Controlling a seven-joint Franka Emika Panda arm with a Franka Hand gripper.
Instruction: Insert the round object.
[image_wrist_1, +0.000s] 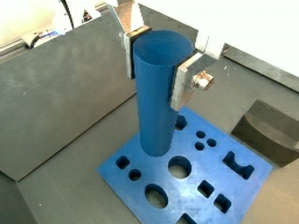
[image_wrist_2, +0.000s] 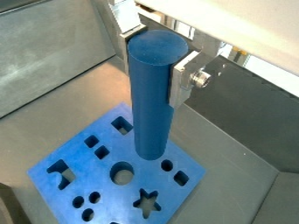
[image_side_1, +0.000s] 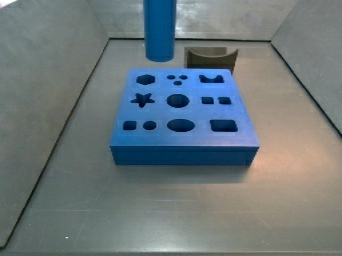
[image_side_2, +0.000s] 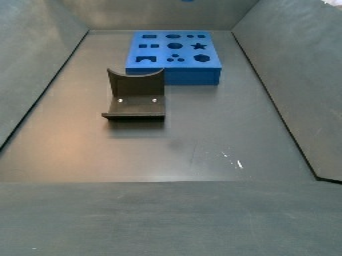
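My gripper (image_wrist_1: 156, 70) is shut on a tall blue cylinder (image_wrist_1: 156, 105), the round object, and holds it upright by its top end, one silver finger (image_wrist_1: 184, 83) on each side. Both wrist views show this grip (image_wrist_2: 158, 61). The cylinder (image_wrist_2: 152, 105) hangs above the blue block (image_wrist_1: 260, 175), which has several shaped holes. The large round hole (image_wrist_1: 179, 166) lies just beside the cylinder's lower end. In a side view the cylinder (image_side_1: 160, 28) hangs over the far edge of the block (image_side_1: 181, 155); the gripper is cut off there.
The dark fixture (image_side_1: 210, 58) stands on the floor beside the block and also shows in the wrist view (image_wrist_1: 271, 131). In a side view it (image_side_2: 134, 97) sits apart from the block (image_side_2: 177, 72). Grey walls enclose the floor.
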